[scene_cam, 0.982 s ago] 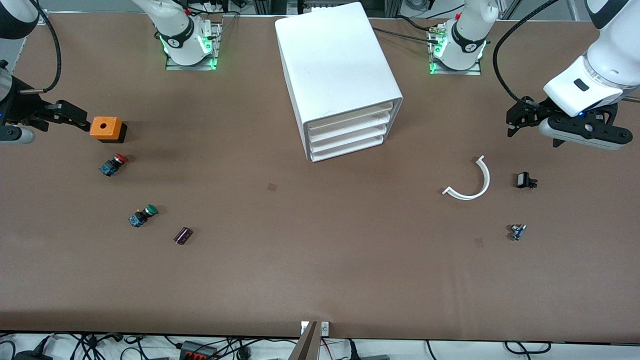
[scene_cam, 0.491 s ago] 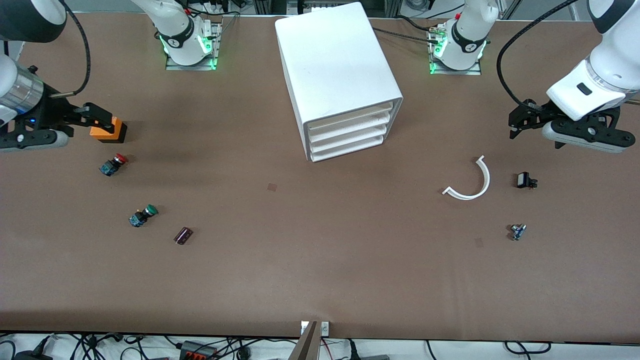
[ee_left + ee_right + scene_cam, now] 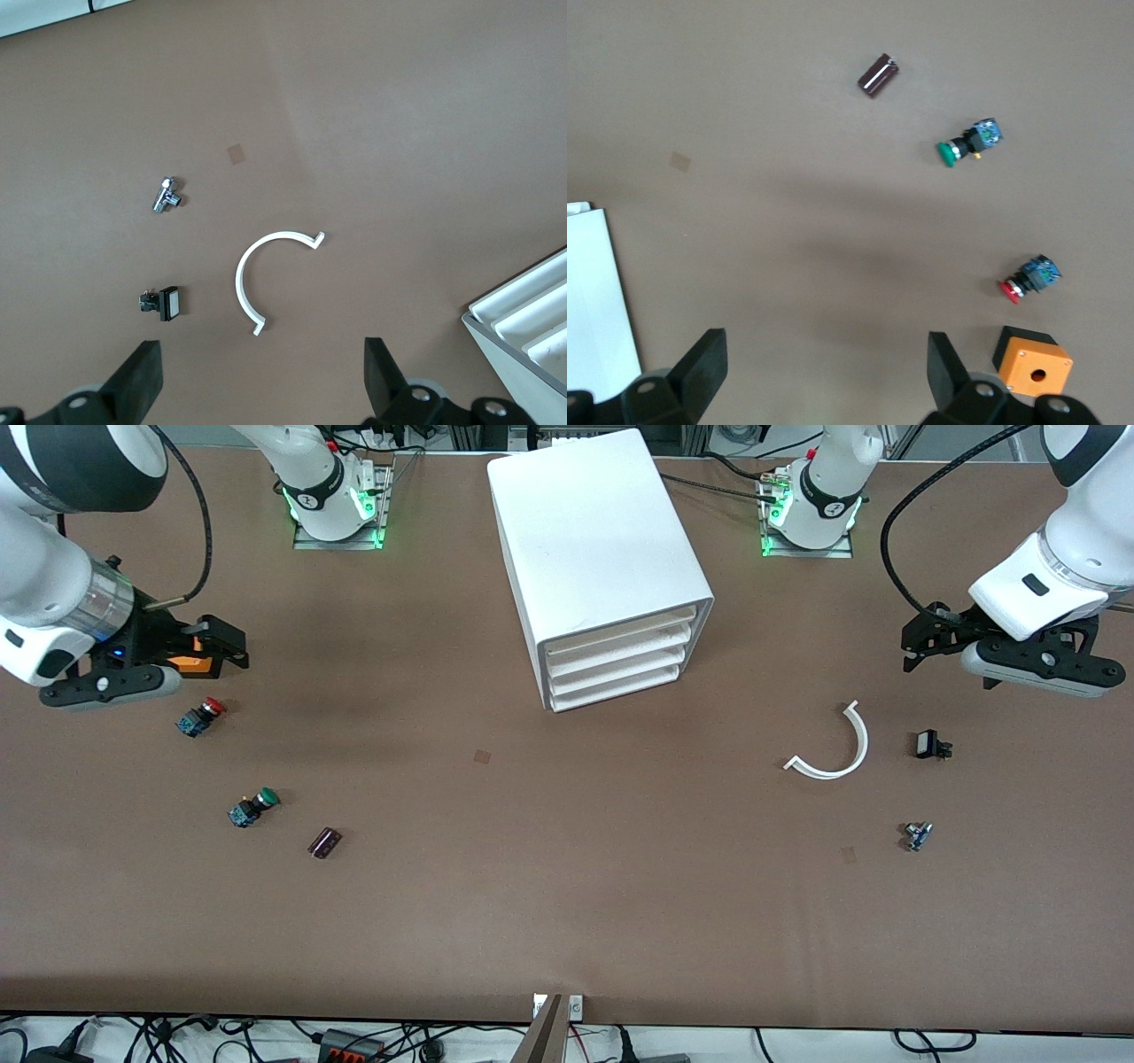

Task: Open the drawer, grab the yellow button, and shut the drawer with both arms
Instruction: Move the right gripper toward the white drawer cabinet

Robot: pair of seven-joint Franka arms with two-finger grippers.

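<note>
The white cabinet (image 3: 602,540) stands in the middle of the table, close to the robots' bases. All four drawers are shut; the uppermost drawer (image 3: 620,636) shows only its front edge. The cabinet's corner also shows in the left wrist view (image 3: 532,323) and the right wrist view (image 3: 594,301). The orange-yellow button is hidden. My right gripper (image 3: 226,646) is open and empty, hovering over an orange box (image 3: 186,662) toward the right arm's end; its fingertips (image 3: 700,363) stand wide apart. My left gripper (image 3: 912,648) is open and empty, over bare table toward the left arm's end.
A red-capped button (image 3: 201,716), a green-capped button (image 3: 253,807) and a dark brown cylinder (image 3: 324,842) lie toward the right arm's end. A white curved strip (image 3: 833,748), a small black switch (image 3: 930,744) and a metal part (image 3: 918,835) lie toward the left arm's end.
My right gripper has moved toward the cabinet and now covers much of the orange box. My left gripper has barely shifted.
</note>
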